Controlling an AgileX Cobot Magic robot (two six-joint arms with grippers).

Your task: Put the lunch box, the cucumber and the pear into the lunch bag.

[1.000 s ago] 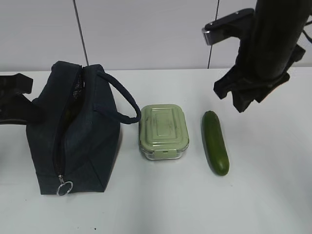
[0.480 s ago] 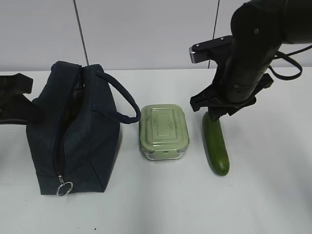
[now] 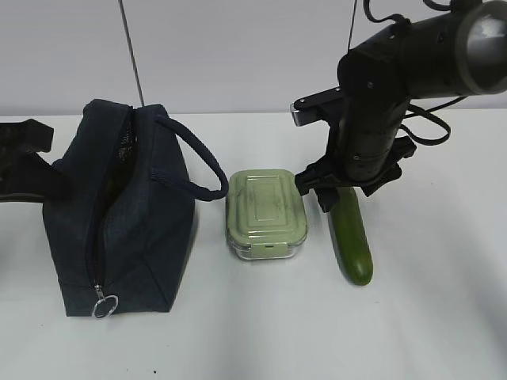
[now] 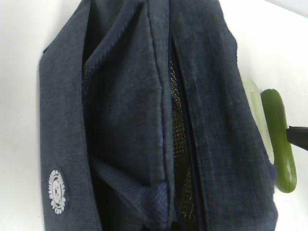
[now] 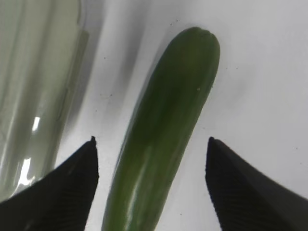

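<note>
The dark navy lunch bag (image 3: 127,237) stands at the left with its top zipper open; it fills the left wrist view (image 4: 125,120). The sage-lidded lunch box (image 3: 265,210) sits beside it on the table. The dark green cucumber (image 3: 354,241) lies to the right of the box. My right gripper (image 3: 346,194) is low over the cucumber's far end, open, with one finger on each side of the cucumber (image 5: 168,125) and not touching it. My left gripper (image 3: 28,162) is against the bag's left side; its jaws are hidden. The pear is out of view.
The bag's loop handle (image 3: 198,166) hangs toward the lunch box. The silver ring pull (image 3: 104,305) hangs at the bag's near end. The lunch box edge (image 5: 33,86) lies close to my right gripper's left finger. The white table (image 3: 444,317) stretches to the right.
My right arm has come down and moved left from above the table's right side, and its open fingers now straddle the cucumber's far end. The bag, the box and the left arm have not moved.
</note>
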